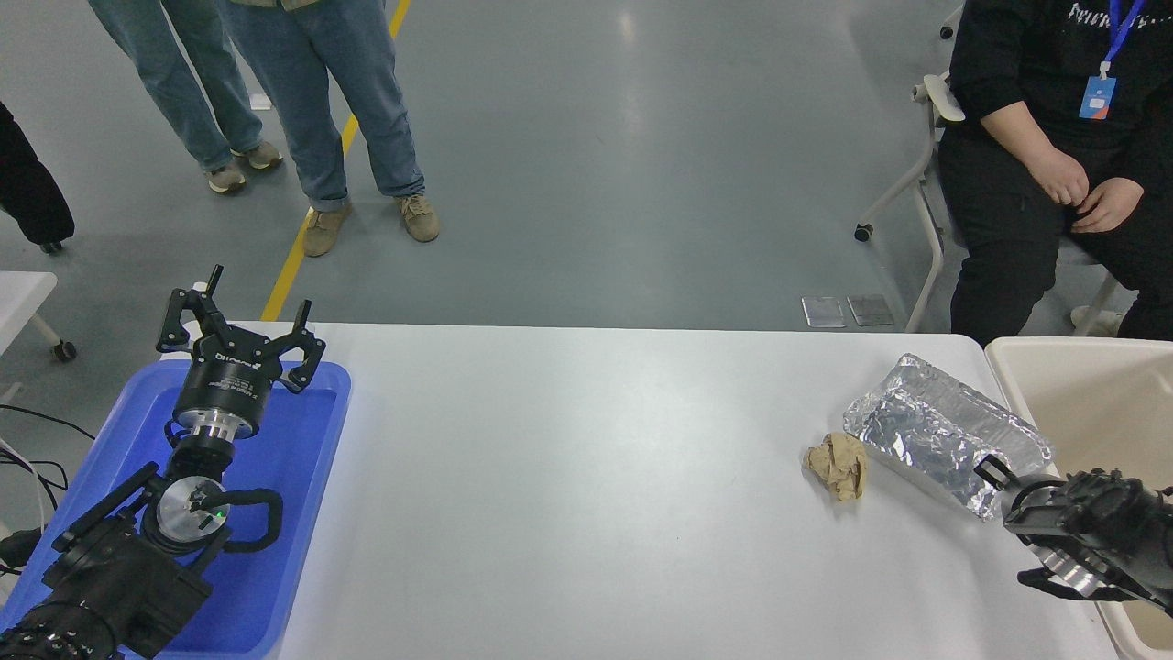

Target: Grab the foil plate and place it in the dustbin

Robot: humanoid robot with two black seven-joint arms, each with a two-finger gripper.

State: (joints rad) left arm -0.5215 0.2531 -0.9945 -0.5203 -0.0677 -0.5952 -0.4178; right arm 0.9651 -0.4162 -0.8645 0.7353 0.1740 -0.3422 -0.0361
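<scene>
Your right gripper [994,477] is clamped on the near corner of the foil plate [944,431], which tilts up on its side with its far end toward the table [586,477]. Just to the gripper's left, touching the plate or nearly so (too close to call), lies a crumpled brown paper ball [836,466]. To its right stands the dustbin [1081,385], close beside the plate. Your left gripper [240,335] is parked far off to the left over the blue tray [302,513], fingers spread wide, holding nothing.
</scene>
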